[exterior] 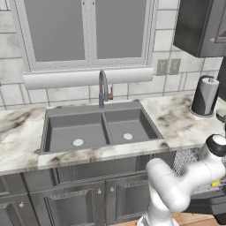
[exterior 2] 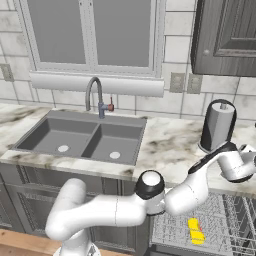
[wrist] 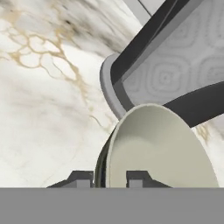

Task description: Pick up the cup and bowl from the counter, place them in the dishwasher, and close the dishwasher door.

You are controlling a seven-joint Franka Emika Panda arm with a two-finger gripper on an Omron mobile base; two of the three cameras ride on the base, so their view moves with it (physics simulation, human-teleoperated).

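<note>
Both fingertips of the pincer point(wrist: 110, 179) pinch the bowl point(wrist: 162, 148) rim (arm outstretched over counter point(wrist: 39, 109)).

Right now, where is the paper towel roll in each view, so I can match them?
Left base view: paper towel roll upright at far right, on the counter.
Right base view: roll upright, right of centre.
Hand view: roll upper right, tilted, above the bowl.
Shared landmark: the marbled counter beneath it.

Two flanking base views over sink point(exterior: 101, 128); hand view close on counter point(wrist: 39, 100).
</note>
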